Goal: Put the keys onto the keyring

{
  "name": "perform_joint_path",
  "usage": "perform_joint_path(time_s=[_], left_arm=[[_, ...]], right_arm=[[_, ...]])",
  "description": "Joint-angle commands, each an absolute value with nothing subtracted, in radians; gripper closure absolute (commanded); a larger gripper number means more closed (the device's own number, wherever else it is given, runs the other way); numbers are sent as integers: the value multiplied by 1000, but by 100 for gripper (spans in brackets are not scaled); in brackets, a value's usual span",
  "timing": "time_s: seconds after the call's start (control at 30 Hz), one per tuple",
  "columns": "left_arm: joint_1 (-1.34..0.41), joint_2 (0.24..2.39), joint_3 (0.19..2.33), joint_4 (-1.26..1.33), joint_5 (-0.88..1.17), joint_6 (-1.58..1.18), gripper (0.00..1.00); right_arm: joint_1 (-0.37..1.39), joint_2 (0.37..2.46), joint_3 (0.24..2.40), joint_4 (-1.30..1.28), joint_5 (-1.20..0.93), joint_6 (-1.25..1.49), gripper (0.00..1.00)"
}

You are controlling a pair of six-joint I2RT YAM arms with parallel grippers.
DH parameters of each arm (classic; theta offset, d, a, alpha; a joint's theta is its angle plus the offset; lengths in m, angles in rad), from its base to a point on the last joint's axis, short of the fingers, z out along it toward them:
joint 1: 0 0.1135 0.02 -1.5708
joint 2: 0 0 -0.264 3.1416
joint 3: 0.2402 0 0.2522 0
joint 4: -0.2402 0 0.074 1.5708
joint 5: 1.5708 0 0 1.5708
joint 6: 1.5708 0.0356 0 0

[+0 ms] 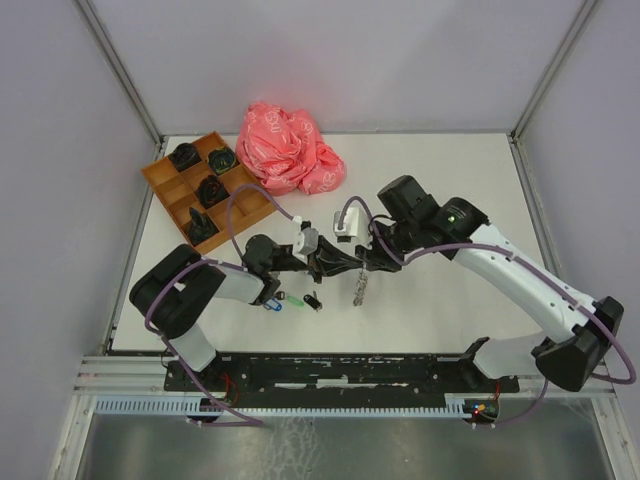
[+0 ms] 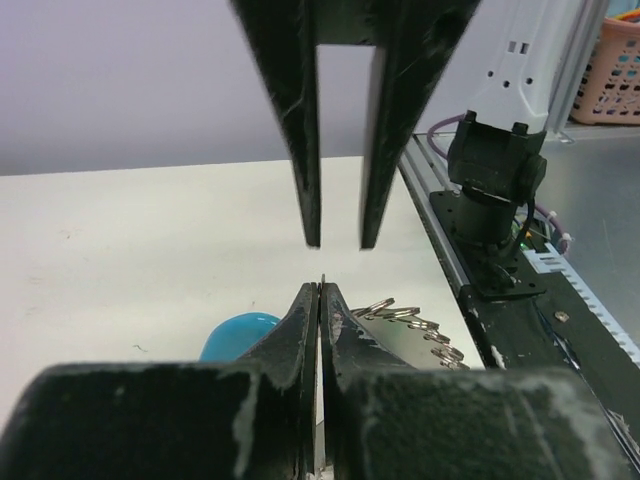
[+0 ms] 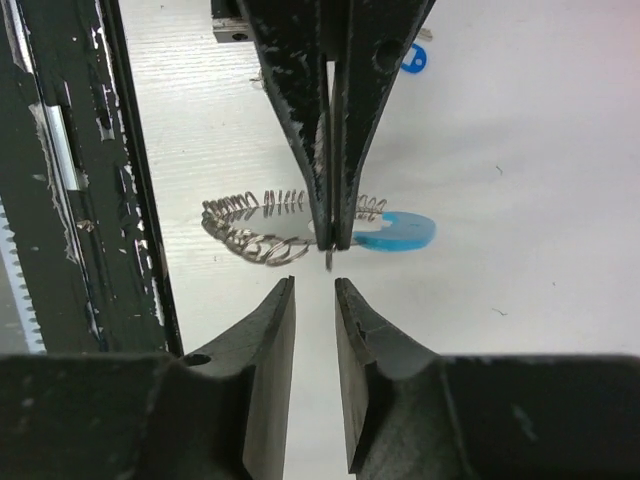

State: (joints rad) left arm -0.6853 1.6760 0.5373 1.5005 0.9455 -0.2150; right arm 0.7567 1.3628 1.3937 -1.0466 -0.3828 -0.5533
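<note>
Table: white top (image 1: 450, 180) between pale walls, with both arms reaching in to meet at its middle so each can work on the same small thing.
Left gripper (image 2: 320, 290): jaws pressed together on a thin sliver of metal that pokes out past the tips. It looks like the wire of the keyring, gripped to hold it steady.
Right gripper (image 3: 315, 285): jaws spread with a clear gap, tip to tip with the left one and gripping nothing. This is probably so that it can grip the keyring.
Keyring (image 3: 260, 228): silvery coiled loop with its light blue segment (image 3: 398, 231), right at the left fingertips and under the meeting point.
Keys (image 1: 313, 301): lying loose on the table beside the left arm, apart from the keyring, none threaded.
Stage: holding the ring, judged early.
</note>
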Motion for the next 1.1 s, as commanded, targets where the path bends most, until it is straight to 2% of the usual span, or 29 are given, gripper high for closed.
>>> perform_joint_path(time_s=[0.0, 0.37, 0.73, 1.07], left_arm=[[-688, 1675, 513, 1712, 844, -265, 97], [-687, 1642, 495, 1730, 785, -255, 97], [-687, 1619, 504, 1729, 801, -255, 97], [-686, 1619, 509, 1729, 813, -260, 97]], right_arm=[[730, 1239, 1321, -928, -396, -550, 67], [554, 1012, 979, -520, -676, -463, 55], [507, 964, 744, -127, -747, -347, 63], [503, 991, 714, -73, -780, -328, 67]])
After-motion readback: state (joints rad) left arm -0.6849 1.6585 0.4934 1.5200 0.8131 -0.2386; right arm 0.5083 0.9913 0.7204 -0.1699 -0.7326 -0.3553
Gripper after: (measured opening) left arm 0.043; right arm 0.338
